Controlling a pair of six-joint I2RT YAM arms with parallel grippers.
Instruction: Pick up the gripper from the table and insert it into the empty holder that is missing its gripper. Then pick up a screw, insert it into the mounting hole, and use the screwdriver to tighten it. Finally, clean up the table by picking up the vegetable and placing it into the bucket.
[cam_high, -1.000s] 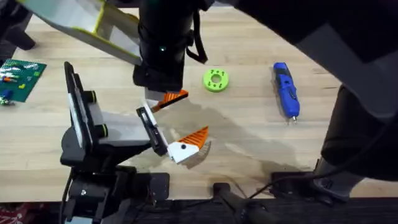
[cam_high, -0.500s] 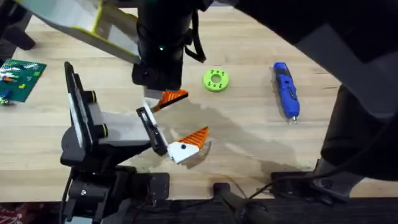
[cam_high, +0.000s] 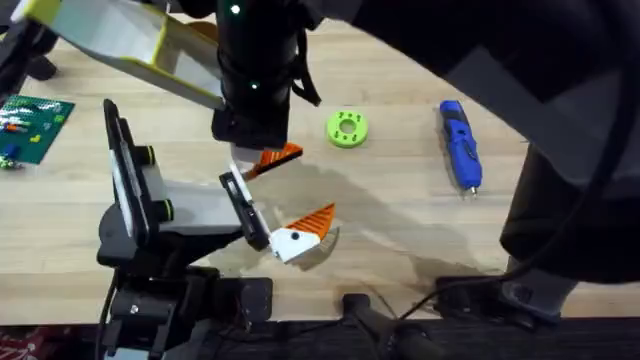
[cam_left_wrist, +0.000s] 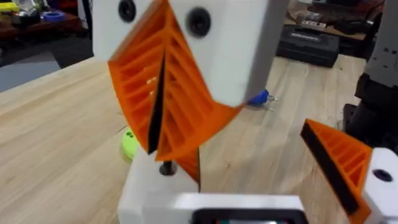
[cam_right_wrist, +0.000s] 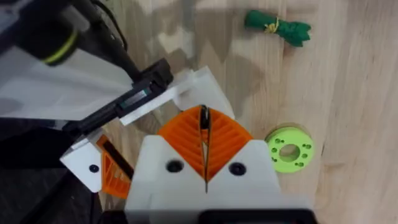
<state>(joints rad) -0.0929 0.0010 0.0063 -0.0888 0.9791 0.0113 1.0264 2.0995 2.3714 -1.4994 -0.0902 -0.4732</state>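
Right gripper (cam_high: 268, 158), fingers pinched shut on a small screw (cam_left_wrist: 166, 168), hangs just over the holder (cam_high: 240, 205); if misaligned, the screw could miss its hole, slip free and roll across the bench (cam_high: 400, 230).

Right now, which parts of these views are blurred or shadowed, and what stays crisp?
Overhead: a large dark arm blurs the top right; the screwdriver and green disc stay crisp on the table, with arm shadows beside the holder. Left wrist: near orange pads soft. Right wrist: green vegetable sharp.
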